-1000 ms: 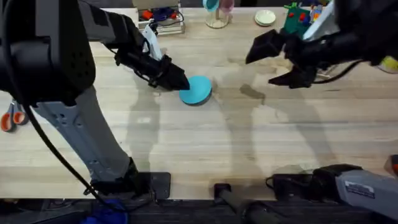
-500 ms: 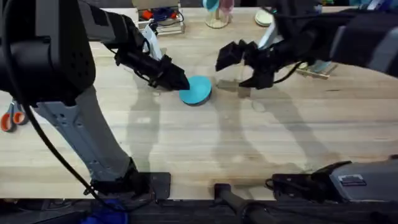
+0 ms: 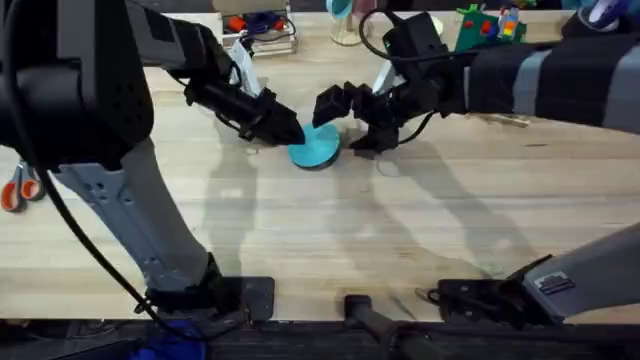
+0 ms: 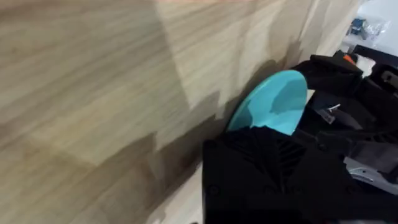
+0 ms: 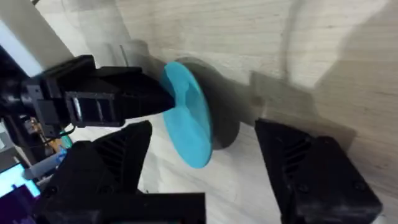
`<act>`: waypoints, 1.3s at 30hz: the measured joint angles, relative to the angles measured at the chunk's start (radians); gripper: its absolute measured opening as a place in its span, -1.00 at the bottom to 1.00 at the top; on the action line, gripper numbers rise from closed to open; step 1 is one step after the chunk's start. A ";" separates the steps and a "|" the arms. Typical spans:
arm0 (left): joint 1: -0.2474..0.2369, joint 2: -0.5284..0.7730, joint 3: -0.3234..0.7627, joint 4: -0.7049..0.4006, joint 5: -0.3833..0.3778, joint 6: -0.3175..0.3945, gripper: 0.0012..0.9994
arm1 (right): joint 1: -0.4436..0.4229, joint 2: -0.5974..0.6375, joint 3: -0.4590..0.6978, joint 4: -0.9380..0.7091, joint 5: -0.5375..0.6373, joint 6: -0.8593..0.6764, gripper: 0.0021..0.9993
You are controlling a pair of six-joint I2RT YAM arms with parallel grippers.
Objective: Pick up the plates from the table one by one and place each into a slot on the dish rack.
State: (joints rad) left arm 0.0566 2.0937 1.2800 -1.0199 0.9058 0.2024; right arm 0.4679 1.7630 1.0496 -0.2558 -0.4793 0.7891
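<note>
A bright cyan-blue plate [image 3: 318,148] lies on the wooden table [image 3: 400,240] behind the middle, its left rim raised. My left gripper [image 3: 284,130] is shut on that rim; in the left wrist view the plate [image 4: 275,101] shows just past my black finger [image 4: 261,171]. My right gripper [image 3: 352,118] hangs open at the plate's right side, one finger behind it and one to its right. In the right wrist view the tilted plate [image 5: 186,121] stands ahead of the wide gap of my right gripper [image 5: 208,186]. A small cup stand is at the back edge.
A wire basket [image 3: 265,32] sits at the back, left of the cup stand. Green toys [image 3: 482,28] lie at the back right. Orange-handled scissors [image 3: 14,186] rest at the left edge. The near half of the table is bare wood.
My right arm has swung left from the back right and come down, its open gripper now beside the plate. The left gripper and the plate have stayed put.
</note>
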 joint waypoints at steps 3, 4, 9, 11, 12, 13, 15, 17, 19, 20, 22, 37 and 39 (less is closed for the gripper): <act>0.000 0.000 0.000 0.000 0.000 0.000 -0.92 | 0.014 0.000 0.000 0.005 -0.001 0.001 0.99; 0.000 0.000 0.000 0.000 0.000 0.000 -0.92 | 0.022 0.000 0.000 0.009 -0.003 0.002 0.99; 0.000 0.000 0.000 0.001 0.000 0.000 -0.92 | 0.046 0.000 0.000 0.021 -0.008 0.004 0.99; 0.000 0.000 0.000 0.001 0.000 0.000 -0.92 | 0.049 0.000 0.000 0.021 -0.007 0.004 0.99; 0.000 0.000 0.000 0.001 0.000 0.000 -0.92 | 0.049 0.000 0.000 0.021 -0.007 0.004 0.99; 0.000 0.000 0.000 0.002 0.000 0.000 -0.92 | 0.049 0.000 0.000 0.021 -0.007 0.004 0.99; 0.000 0.000 0.000 0.002 0.000 0.000 -0.92 | 0.049 0.000 0.000 0.021 -0.006 0.004 0.99; 0.000 0.000 0.000 0.002 0.000 0.000 -0.92 | 0.049 0.000 0.000 0.022 -0.005 0.004 0.99; 0.000 0.000 0.000 0.002 0.000 0.000 -0.92 | 0.049 0.000 0.000 0.022 -0.004 0.004 0.99; 0.000 0.000 0.000 0.002 0.000 0.000 -0.92 | 0.049 0.000 0.000 0.022 -0.004 0.004 0.99; 0.000 0.000 0.000 0.002 0.000 0.000 -0.92 | 0.049 0.000 0.000 0.022 -0.003 0.004 0.99; 0.000 0.000 0.000 0.002 0.000 0.000 -0.92 | 0.049 0.000 0.000 0.023 0.005 0.004 0.99; 0.000 0.000 0.000 0.002 0.000 0.000 -0.92 | 0.049 0.000 0.000 0.023 0.005 0.004 0.99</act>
State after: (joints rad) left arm 0.0566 2.0937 1.2801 -1.0180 0.9058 0.2024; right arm 0.5171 1.7630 1.0496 -0.2329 -0.4747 0.7929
